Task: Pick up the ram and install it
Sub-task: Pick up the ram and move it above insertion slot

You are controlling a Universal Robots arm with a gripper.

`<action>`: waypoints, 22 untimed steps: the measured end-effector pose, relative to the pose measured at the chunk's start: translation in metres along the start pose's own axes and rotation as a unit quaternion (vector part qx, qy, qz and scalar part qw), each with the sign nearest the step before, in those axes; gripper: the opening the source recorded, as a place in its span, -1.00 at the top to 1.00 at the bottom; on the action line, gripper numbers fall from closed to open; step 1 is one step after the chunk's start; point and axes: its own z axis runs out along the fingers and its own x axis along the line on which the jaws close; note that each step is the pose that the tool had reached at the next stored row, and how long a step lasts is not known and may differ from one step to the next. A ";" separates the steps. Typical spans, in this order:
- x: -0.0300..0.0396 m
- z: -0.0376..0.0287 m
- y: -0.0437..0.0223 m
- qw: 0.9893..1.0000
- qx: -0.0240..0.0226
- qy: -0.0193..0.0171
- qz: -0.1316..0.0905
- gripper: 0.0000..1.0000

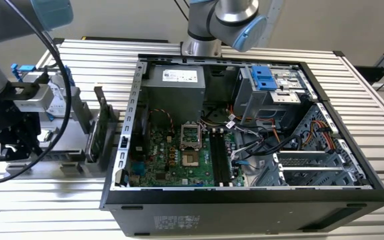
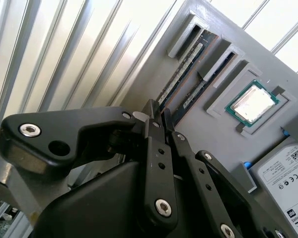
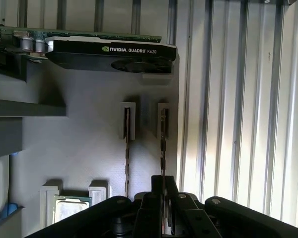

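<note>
Fingers [image 3: 157,186] of the gripper [image 3: 163,179] are pressed together on the ram [image 3: 162,144], pinching the upper edge of the thin, dark stick; both wrist views show this. The ram stands on edge in a narrow slot of a matte grey holder tray [image 3: 79,148], in the slot closest to the tray's long edge. Alongside that edge runs bare bench [image 3: 238,99] of ribbed, shiny metal slats, which leaves open room on that side. On the ram's other side a second stick [image 3: 127,148] stands in a parallel slot just beside it, apart from the fingers.

Past the slot ends, near but not touching, a graphics card [image 3: 109,52] stands on edge. It has a black shroud over a green board, with pale lettering along its face. A square processor [image 2: 252,105] with a bright metal lid lies in a stepped recess of the tray. Near it lies a silver hard drive [image 2: 283,173] with a printed white label and a blue bracket [image 2: 247,165].

In the exterior view the tray sits by the bench's edge on the exterior view's left. Just beside it lies an open black computer case [image 1: 245,207]. Inside are a green motherboard [image 1: 172,160] with long black memory slots [image 1: 220,157] and a grey power supply [image 1: 175,92] with a white sticker.
</note>
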 end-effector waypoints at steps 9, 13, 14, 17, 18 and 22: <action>0.0000 -0.0001 0.0000 1.000 -0.001 0.020 0.001 1.00; 0.0000 -0.0002 0.0000 1.000 -0.001 0.025 0.001 1.00; 0.0000 0.0000 0.0000 1.000 -0.001 0.025 0.001 1.00; 0.0000 -0.0001 0.0000 1.000 -0.001 0.025 0.001 1.00; 0.0000 -0.0003 0.0000 1.000 -0.001 0.025 0.001 1.00; -0.0002 -0.0036 0.0001 1.000 -0.001 0.025 0.001 1.00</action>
